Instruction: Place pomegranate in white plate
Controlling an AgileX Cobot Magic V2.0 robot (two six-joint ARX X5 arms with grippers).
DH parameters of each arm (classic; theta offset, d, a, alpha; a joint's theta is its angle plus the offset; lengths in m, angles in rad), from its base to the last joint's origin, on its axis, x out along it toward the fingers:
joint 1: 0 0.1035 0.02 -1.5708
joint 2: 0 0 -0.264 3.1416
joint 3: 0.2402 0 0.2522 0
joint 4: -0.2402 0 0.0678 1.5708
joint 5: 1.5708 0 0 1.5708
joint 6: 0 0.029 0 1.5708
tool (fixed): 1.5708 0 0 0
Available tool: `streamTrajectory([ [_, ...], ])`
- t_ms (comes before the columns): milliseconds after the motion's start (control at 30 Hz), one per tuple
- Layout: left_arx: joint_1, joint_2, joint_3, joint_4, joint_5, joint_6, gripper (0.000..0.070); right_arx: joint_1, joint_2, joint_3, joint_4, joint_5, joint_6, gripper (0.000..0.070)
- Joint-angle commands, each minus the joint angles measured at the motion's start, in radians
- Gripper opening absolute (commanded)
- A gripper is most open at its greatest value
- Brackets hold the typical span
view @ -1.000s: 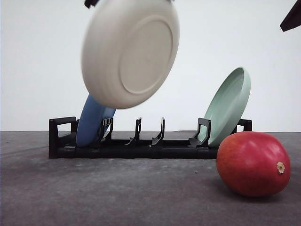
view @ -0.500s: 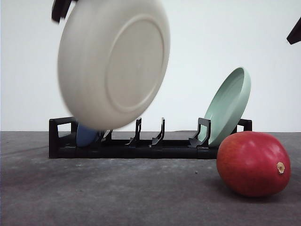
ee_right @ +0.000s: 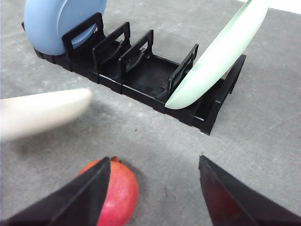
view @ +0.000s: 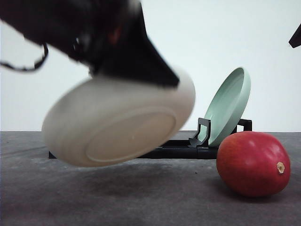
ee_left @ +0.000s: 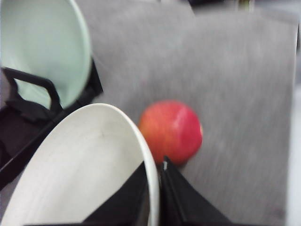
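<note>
The white plate [view: 120, 125] hangs tilted just above the table left of centre, its underside toward the front camera. My left gripper [view: 157, 75] is shut on the plate's upper rim; in the left wrist view its fingers [ee_left: 176, 197] pinch the rim of the white plate [ee_left: 80, 165]. On the table at the right lies the red pomegranate [view: 253, 163], also seen as the pomegranate [ee_left: 171, 131] just beyond the plate's edge. Above the fruit, my right gripper [ee_right: 154, 165] hangs open and holds nothing, the pomegranate [ee_right: 117, 193] under its left finger.
A black dish rack [ee_right: 141, 70] stands at the back of the table. It holds a blue plate [ee_right: 56, 23] at one end and a pale green plate [view: 229, 106] at the other. Grey tabletop [view: 155, 197] lies open in front of the rack.
The left gripper has carried the white plate down and forward, from high above the rack to just over the table, tipping it flatter. The pomegranate and right gripper have stayed put.
</note>
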Motion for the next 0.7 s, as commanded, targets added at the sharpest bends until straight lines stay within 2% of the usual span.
streamTrajectory([
  [0, -0.026, 0.042, 0.009, 0.015, -0.035, 0.149, 0.0011, 0.005, 0.003, 0.019, 0.007, -0.001, 0.011, 0.0382],
  [167, -0.079, 0.127, 0.009, 0.015, -0.116, 0.243, 0.0011, 0.005, 0.003, 0.019, 0.007, 0.0, 0.011, 0.0382],
  [333, -0.131, 0.175, 0.009, 0.015, -0.176, 0.294, 0.0011, 0.005, 0.003, 0.019, 0.01, 0.0, 0.011, 0.0382],
  [667, -0.173, 0.206, 0.009, -0.003, -0.179, 0.296, 0.003, 0.005, 0.003, 0.019, 0.01, 0.0, 0.011, 0.0382],
])
